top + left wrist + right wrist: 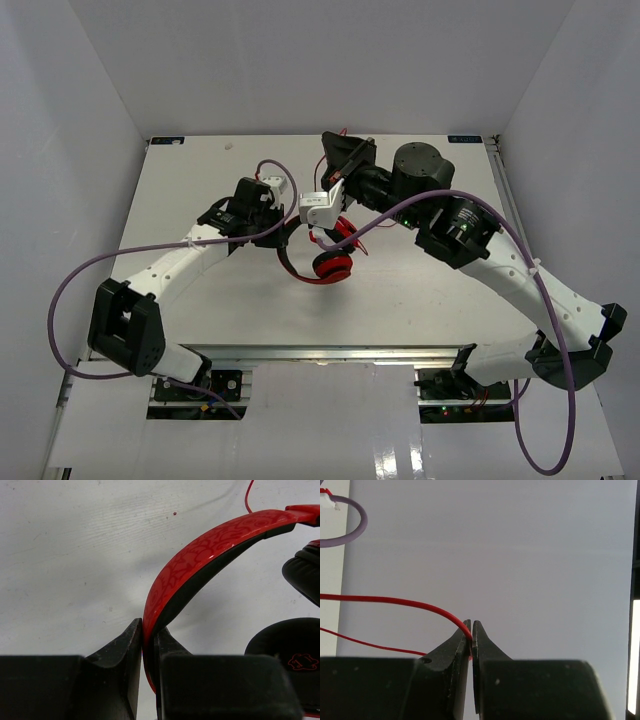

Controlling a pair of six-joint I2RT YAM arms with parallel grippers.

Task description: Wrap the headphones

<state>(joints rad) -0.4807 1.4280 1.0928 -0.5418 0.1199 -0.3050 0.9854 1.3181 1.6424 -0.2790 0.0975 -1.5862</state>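
Note:
The red headphones (331, 263) hang above the table's middle, earcups together. My left gripper (287, 238) is shut on the red patterned headband (200, 555), its jaws (149, 626) pinching the band's left end. Black earcup padding (292, 647) shows at the right of the left wrist view. My right gripper (338, 152) is raised behind the headphones, toward the back wall. It is shut (472, 623) on the thin red cord (395, 600), which runs off to the left in two strands. The cord also loops beside the earcups (358, 238).
White walls enclose the table (200, 290) on three sides. A purple arm cable (270, 165) arcs over the left wrist, and another purple arm cable (440, 200) crosses above the headphones to the right arm. A purple cable loop (350, 527) shows in the right wrist view.

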